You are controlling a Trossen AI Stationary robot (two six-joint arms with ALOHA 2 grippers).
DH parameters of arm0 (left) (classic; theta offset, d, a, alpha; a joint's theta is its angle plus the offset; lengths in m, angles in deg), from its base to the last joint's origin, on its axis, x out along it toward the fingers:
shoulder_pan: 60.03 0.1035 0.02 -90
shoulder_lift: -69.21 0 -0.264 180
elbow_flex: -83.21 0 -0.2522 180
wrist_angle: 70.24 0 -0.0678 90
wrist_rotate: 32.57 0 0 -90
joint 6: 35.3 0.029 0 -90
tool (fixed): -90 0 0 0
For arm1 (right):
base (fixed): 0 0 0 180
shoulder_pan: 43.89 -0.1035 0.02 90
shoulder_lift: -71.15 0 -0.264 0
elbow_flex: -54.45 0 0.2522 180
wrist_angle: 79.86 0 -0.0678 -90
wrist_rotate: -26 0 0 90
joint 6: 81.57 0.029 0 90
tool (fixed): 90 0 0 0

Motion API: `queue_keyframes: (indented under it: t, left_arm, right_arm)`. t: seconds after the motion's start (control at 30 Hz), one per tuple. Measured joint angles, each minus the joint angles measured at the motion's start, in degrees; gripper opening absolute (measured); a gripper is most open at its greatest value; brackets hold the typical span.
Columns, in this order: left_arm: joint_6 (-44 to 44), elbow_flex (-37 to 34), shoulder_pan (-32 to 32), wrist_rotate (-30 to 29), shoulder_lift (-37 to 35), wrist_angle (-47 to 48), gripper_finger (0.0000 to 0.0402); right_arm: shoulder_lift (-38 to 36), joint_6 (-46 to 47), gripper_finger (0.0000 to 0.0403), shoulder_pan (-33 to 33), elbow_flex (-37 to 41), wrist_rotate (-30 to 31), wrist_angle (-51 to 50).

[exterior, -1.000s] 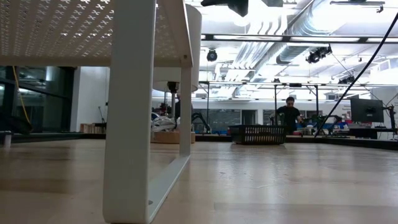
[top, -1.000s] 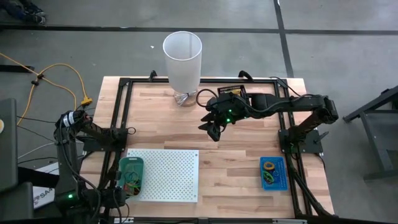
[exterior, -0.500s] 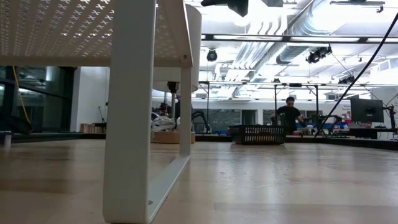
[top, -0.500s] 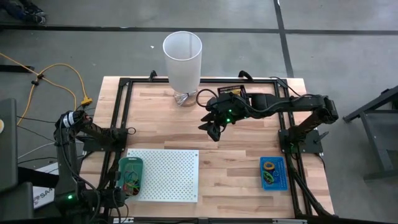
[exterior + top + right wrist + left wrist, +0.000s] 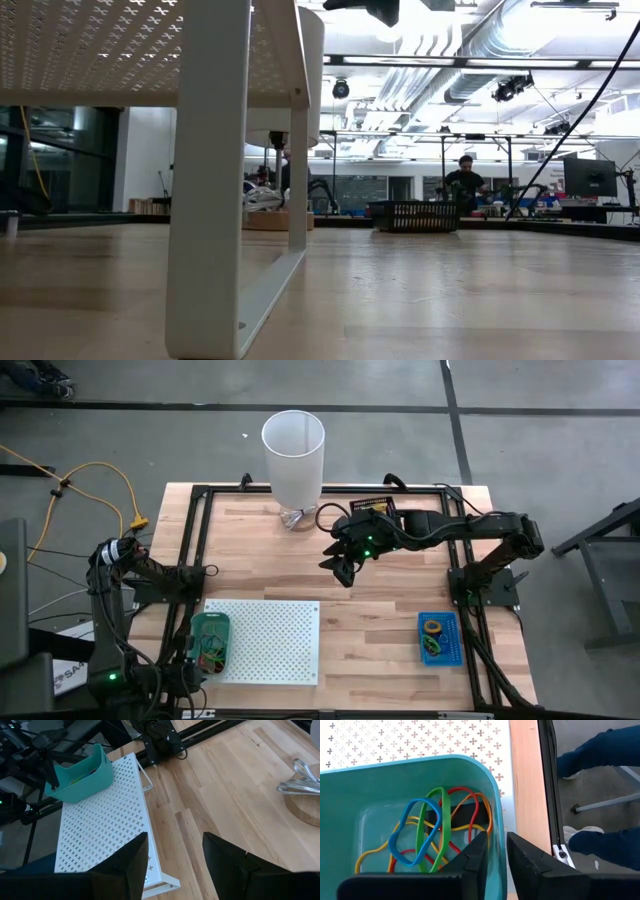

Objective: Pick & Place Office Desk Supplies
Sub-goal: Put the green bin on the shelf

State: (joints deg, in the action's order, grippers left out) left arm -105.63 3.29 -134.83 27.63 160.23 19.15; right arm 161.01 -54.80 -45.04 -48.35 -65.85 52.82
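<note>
L gripper (image 5: 492,857) is seen w/ jaws slightly parted astride the teal bin's (image 5: 502,870) rim; nothing is held. Rubber bands (image 5: 427,835) are piled inside the bin: 1 blue, 1 green, plus red, orange, yellow, shown best in the L wrist view. R gripper (image 5: 172,857) is held open and empty above the table centre. A blue tray (image 5: 440,637) w/ loops is shown only in the high view.

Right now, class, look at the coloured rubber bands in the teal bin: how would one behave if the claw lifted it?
The rubber bands lie in bent, overlapping loops, so one would probably flop and sag. They are thin, so likely very light. Being tangled in the teal bin, one may drag its neighbours up with it.
</note>
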Motion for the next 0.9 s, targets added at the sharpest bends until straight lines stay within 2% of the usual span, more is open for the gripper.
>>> queue_keyframes:
  t: [0.9]
  left_arm:
    - [1.68,0.02,0.00,-0.04,-2.67,-0.91,0.0072]
  right_arm:
    - [0.00,-0.02,0.0176,0.02,0.00,0.00,0.00]
